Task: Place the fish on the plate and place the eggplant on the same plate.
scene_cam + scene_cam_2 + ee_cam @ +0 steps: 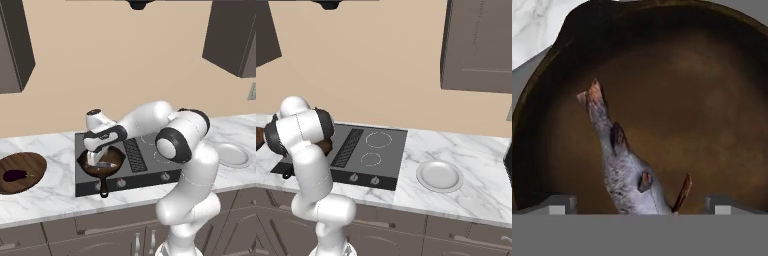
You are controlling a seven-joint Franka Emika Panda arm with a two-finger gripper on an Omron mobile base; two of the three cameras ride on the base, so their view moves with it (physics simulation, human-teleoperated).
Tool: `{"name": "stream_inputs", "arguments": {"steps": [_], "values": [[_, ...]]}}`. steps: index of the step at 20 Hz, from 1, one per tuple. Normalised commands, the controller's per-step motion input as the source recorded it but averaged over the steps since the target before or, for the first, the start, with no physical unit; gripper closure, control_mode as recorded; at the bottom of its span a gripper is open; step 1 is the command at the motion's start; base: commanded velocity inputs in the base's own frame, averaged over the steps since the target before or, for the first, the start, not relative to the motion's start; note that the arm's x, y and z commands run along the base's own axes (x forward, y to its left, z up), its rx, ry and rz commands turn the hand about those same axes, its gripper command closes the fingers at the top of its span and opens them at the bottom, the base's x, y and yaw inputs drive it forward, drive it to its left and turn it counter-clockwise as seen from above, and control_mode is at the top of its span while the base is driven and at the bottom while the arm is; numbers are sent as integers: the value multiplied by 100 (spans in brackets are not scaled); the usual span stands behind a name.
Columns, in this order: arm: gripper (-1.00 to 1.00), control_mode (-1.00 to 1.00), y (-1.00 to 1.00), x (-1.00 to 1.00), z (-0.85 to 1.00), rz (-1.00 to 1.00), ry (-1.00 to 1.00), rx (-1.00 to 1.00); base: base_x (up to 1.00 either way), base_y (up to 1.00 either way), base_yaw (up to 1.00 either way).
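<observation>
**Fish between the open fingers, long axis running away from the hand**

Fingertips [562,204] frame the bottom of the hand view, one at each lower corner, set wide apart with nothing clamped between them. Straight ahead of the gripper [639,205], the fish [624,172] lies on the floor of the dark brown skillet [722,100]. Its thick body sits low in that view, midway between the two tips, and its tail points up and to the left, away from the hand. So the fish's long axis runs roughly along the line of sight and slightly askew, crossing the line between the fingers; the jaws would close across the body's narrow width, which looks like a workable pinch.

From the left base view the gripper [95,159] hangs low inside the skillet [101,167], which rests on the dark cooktop [132,160], with the fish [106,163] just beside the fingers. A short straight descent and a squeeze appear to be all the grasp needs; the fish is not yet held.

The plate [439,176] sits bare on the marble counter [476,165] to the right of the cooktop, well apart from the skillet. The eggplant [16,175] lies on a round wooden board [30,162] at the far left, on the opposite side from the plate. Both placements remain to be done.
</observation>
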Motion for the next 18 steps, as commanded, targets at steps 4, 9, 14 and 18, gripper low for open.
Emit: {"name": "stream_inputs", "arguments": {"steps": [4, 9, 14, 18], "values": [[-100, -100, 0, 36, -40, 0, 0, 0, 0, 0, 0], [-100, -100, 0, 1, -32, 1, 0, 0, 0, 0, 0], [-100, -100, 0, -23, -30, 0, 0, 0, 0, 0, 0], [-100, -100, 0, -60, -32, 0, 0, 0, 0, 0, 0]]}}
